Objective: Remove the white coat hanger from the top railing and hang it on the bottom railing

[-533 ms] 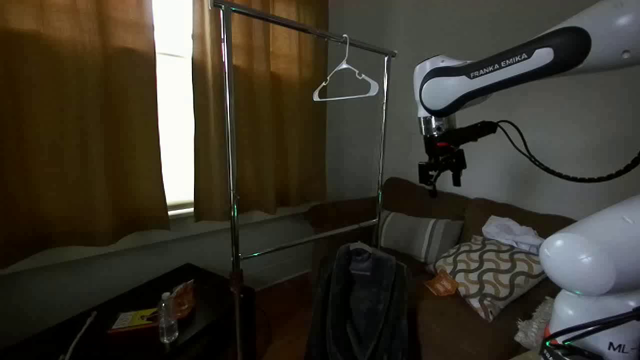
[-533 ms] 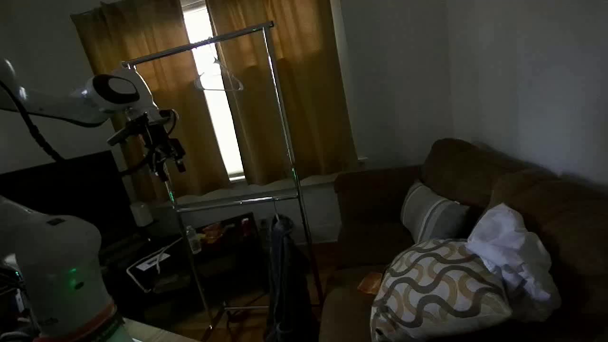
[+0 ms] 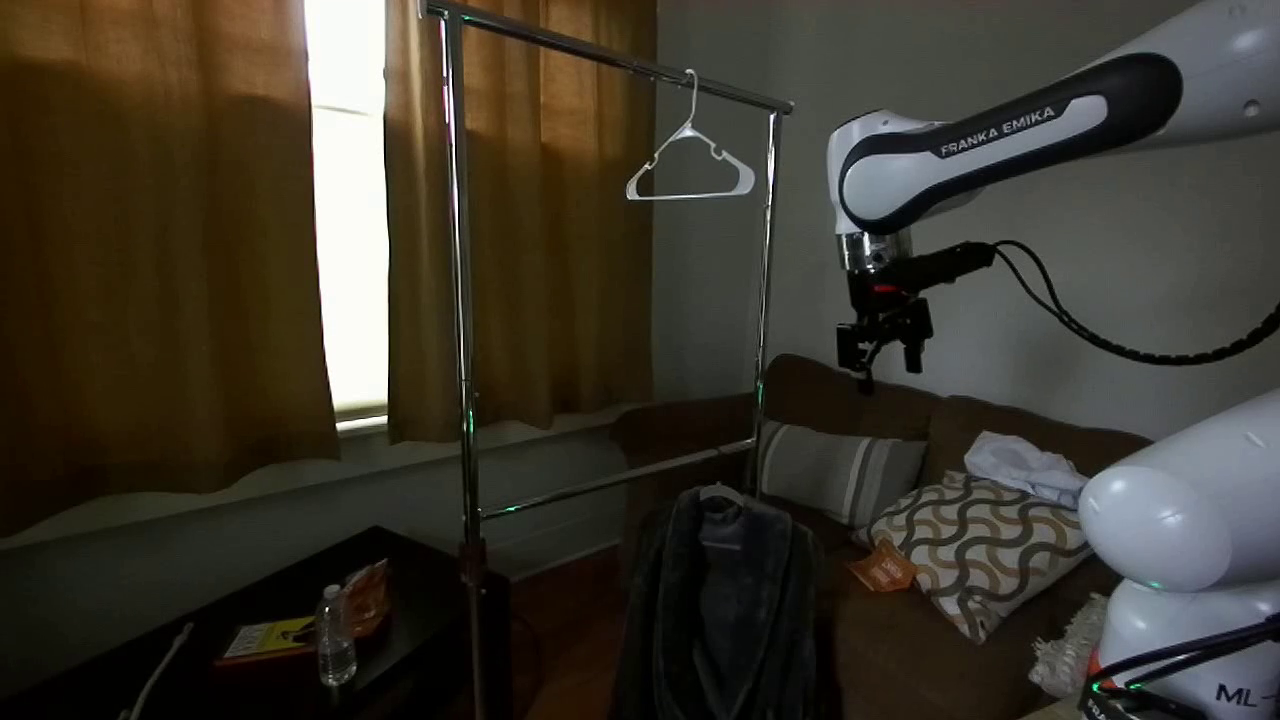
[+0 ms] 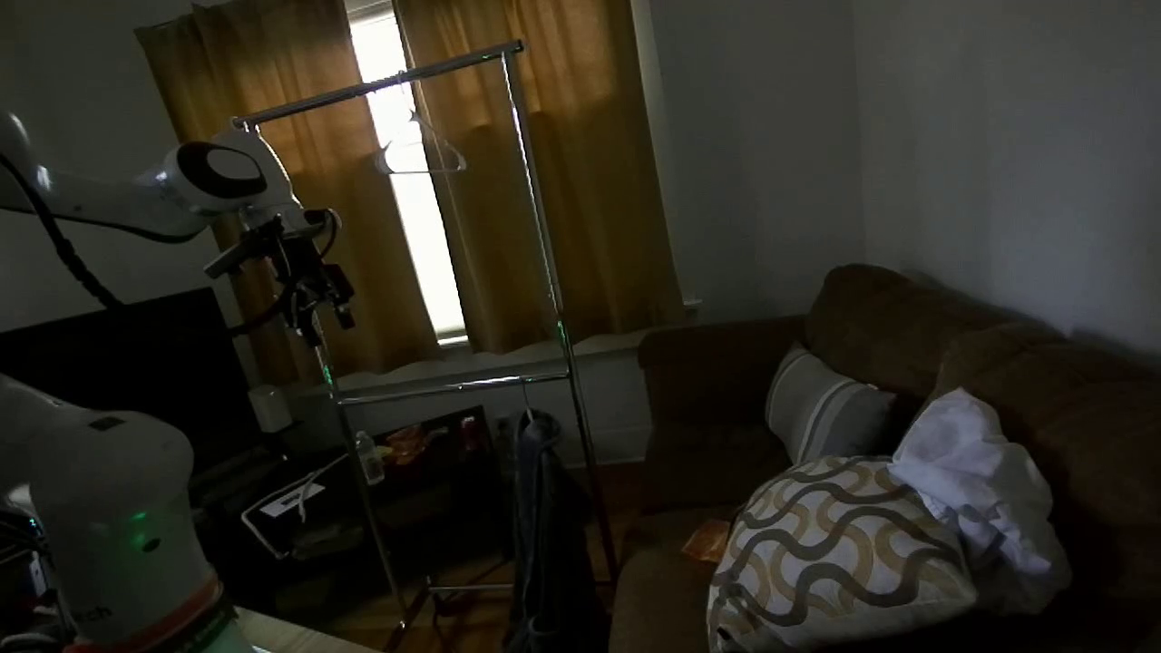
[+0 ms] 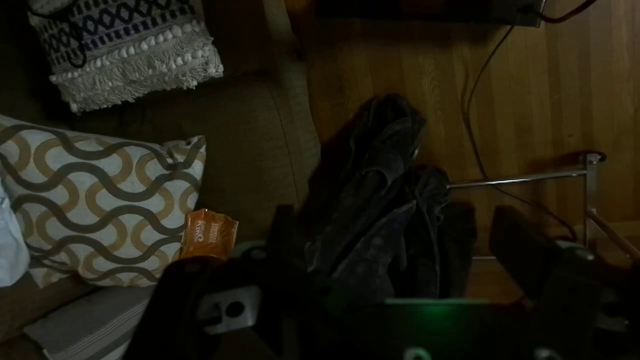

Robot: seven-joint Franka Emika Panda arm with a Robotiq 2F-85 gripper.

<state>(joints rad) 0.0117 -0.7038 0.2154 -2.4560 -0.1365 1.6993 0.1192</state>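
The white coat hanger hangs by its hook from the top railing, near the rack's couch-side upright. It also shows faintly against the window in an exterior view. The bottom railing crosses the rack at mid-height and shows in an exterior view too. My gripper points down, beside the rack and lower than the hanger, apart from both. It also shows in an exterior view. In the wrist view its fingers are wide apart with nothing between them. The hanger is out of the wrist view.
A dark jacket hangs at the bottom railing's couch-side end, below my gripper in the wrist view. A brown couch with pillows stands beside the rack. A dark table with a bottle stands behind.
The white coat hanger has swung very slightly on the top railing. The arm and gripper have not visibly moved.
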